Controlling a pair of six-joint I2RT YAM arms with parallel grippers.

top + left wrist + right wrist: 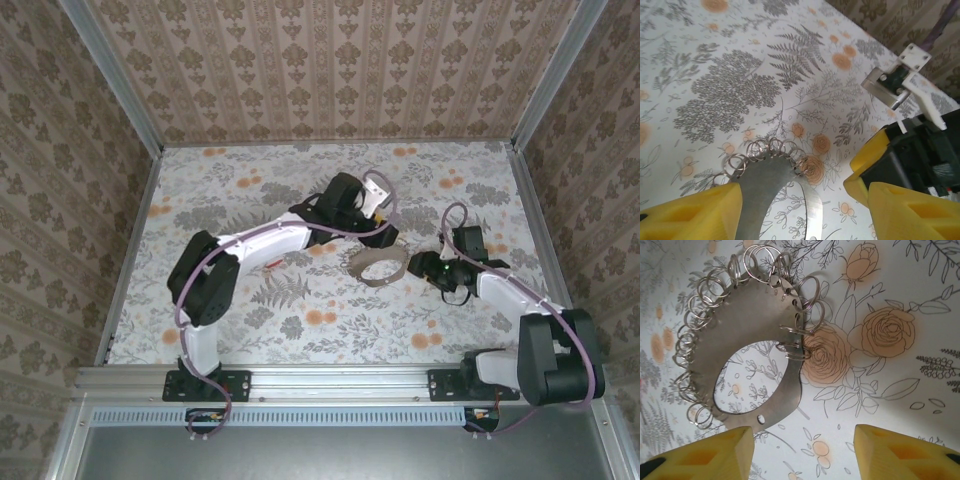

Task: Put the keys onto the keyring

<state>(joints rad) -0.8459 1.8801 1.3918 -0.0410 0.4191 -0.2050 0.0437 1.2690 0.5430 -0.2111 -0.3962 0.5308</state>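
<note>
Finds the keyring [378,268] flat on the flowered table [250,190], a little right of the middle, seemingly placed there to be reachable from both sides. Hovers at its far side with the left gripper [800,215], fingers spread wide and pinching nothing, the grey plate of the ring lying in the gap and passing under one yellow finger [690,215]; cannot tell if touching or only near. Faces it from the other side with the right gripper [805,455], also spread, nothing between the fingers, the lower end of the plate just ahead of them. Looks like a pose for taking the plate by its edge from two sides, since lying flat gives no room to thread anything. As a holder, carries along its rim a fringe of small split rings [687,335], each hooked through a hole in the plate; these appear bare, with no key hanging there as far as visible. Leaves the key [272,265], tiny and red-headed, on the table well apart from the ring, to the left, just beside the left forearm [270,240]; probably not yet fetched. Other keys: cannot tell.
</note>
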